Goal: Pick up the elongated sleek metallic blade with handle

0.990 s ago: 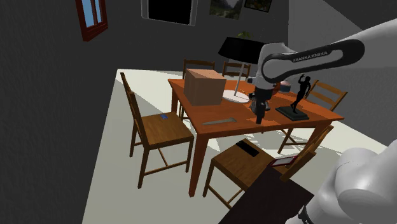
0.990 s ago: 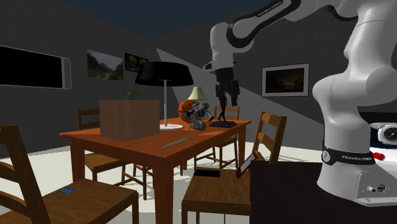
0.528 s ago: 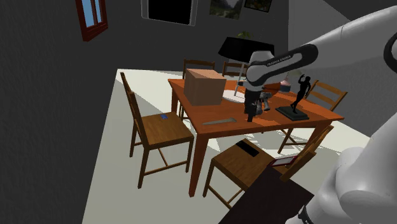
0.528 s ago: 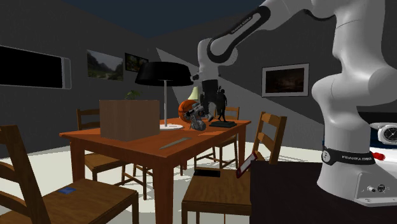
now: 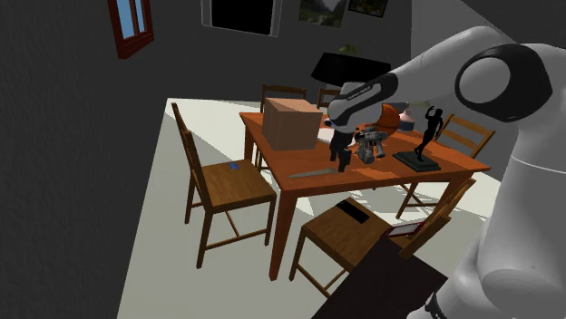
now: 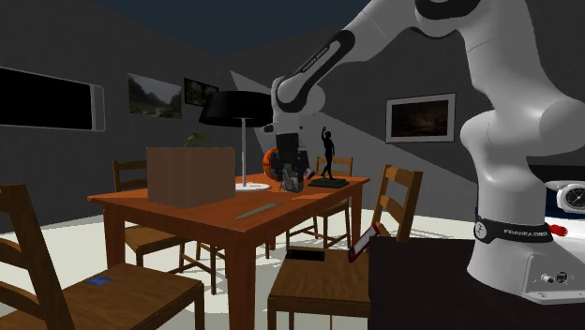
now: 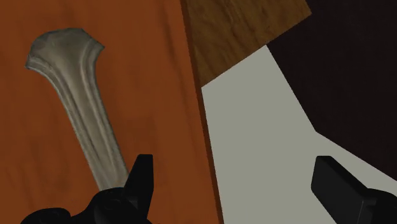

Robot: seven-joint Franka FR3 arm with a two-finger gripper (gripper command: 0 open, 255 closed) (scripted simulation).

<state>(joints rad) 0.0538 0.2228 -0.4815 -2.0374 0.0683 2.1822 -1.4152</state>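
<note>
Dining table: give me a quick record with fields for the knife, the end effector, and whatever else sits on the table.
target: grey knife, lying flat on the table near its edge
end effector: open, above the table, close to the knife, holding nothing
also on table: brown box, black-shaded lamp, dark figurine
task state: knife not yet grasped

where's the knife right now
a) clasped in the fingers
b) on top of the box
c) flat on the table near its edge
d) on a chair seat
c: the knife lies flat on the table close to its edge, and the open fingers stand beside it without clasping it.
</note>
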